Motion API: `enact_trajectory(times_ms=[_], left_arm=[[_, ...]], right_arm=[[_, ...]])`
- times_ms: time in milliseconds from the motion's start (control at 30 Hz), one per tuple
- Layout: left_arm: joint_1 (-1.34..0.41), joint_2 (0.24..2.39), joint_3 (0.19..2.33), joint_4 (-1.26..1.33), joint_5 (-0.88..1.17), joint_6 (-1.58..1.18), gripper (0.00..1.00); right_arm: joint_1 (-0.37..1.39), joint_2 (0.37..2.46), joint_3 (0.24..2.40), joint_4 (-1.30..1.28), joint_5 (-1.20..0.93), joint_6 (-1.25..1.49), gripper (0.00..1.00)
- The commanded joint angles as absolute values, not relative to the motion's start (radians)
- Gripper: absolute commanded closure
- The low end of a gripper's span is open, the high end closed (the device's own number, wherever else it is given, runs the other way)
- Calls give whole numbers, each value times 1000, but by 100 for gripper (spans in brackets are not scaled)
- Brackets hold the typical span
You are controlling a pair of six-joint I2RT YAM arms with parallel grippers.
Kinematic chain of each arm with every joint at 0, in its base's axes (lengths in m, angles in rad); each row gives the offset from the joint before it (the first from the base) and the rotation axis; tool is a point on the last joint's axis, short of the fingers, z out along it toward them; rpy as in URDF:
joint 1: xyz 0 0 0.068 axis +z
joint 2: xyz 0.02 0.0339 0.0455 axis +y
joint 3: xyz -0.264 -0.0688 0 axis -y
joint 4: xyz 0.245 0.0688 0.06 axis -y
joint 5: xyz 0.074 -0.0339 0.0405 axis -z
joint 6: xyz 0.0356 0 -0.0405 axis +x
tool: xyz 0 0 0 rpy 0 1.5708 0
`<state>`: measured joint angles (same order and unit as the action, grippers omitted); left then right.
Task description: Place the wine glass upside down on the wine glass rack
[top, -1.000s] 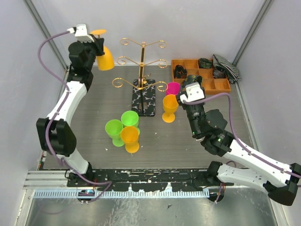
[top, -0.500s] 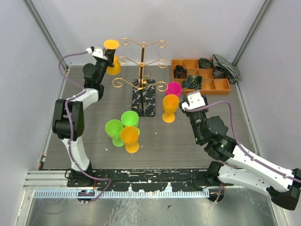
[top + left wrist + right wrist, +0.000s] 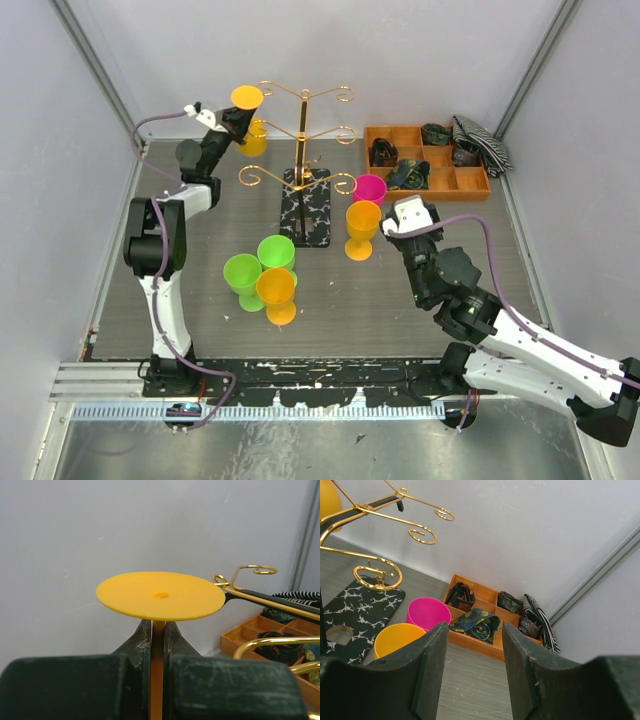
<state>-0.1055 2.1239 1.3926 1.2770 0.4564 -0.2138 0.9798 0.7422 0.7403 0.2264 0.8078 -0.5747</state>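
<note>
Nearest on the grey wood-grain counter (image 3: 200, 300) stands a tight cluster of three plastic wine glasses, upright and touching: two green ones (image 3: 243, 273) (image 3: 276, 250) and one orange one (image 3: 277, 289). To the right, the right fingers (image 3: 430, 675) are spread about halfway with nothing between them, and they hover just short of two more upright glasses. These are a second orange glass (image 3: 362, 222) and, right behind it, a single pink glass (image 3: 369, 187). That makes five glasses on the counter.

Further back in the middle stands one thin gold wire wine glass rack (image 3: 301, 130), a central pole with six curled arms in three tiers, on a black white-veined base (image 3: 307, 205).

At far left, the left fingers (image 3: 137, 645) are clamped on the stem of a sixth, yellow-orange wine glass (image 3: 160, 596). It is held upside down with its flat foot uppermost, just beside the rack's upper left arms. Whether it touches them cannot be told.

At far right sits one orange compartment tray (image 3: 470, 182) holding several dark rolled cloths (image 3: 480, 622) and one striped cloth (image 3: 485, 142)
</note>
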Motion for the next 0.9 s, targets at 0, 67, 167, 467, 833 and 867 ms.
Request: enact_trajectory(times_ms=[0, 67, 167, 467, 833, 867], left_arm=[[-107, 2165, 1478, 1309, 587, -215, 100], [-107, 2185, 1514, 1310, 618, -225, 100], [-107, 2219, 1558, 1312, 635, -245, 100], [-107, 2333, 1702, 1311, 680, -314, 100], [-107, 2465, 1913, 1251, 758, -373, 100], [-106, 2476, 1931, 1239, 764, -373, 100]], right_arm=[[984, 748, 768, 233, 837, -589, 48], [986, 750, 768, 234, 841, -589, 47], [985, 756, 787, 208, 854, -588, 47], [986, 748, 818, 144, 881, -564, 49], [985, 769, 831, 146, 919, -588, 49], [985, 773, 832, 146, 921, -590, 49]])
